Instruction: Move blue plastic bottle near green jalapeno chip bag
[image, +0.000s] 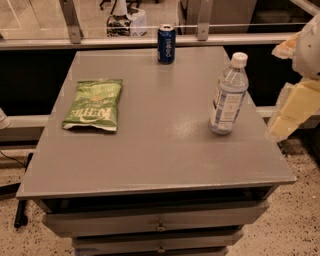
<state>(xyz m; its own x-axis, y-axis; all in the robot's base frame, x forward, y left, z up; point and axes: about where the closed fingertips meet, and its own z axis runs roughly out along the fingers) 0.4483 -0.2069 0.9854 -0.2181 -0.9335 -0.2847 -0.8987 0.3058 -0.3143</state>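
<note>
The blue plastic bottle stands upright on the right side of the grey table; it is clear with a white cap and a white-and-blue label. The green jalapeno chip bag lies flat on the left side of the table, well apart from the bottle. My gripper, cream-coloured, hangs at the right edge of the view, just beyond the table's right edge and a little to the right of the bottle, not touching it.
A dark blue soda can stands at the back edge of the table. A metal rail and glass panel run behind the table. Drawers sit under the front edge.
</note>
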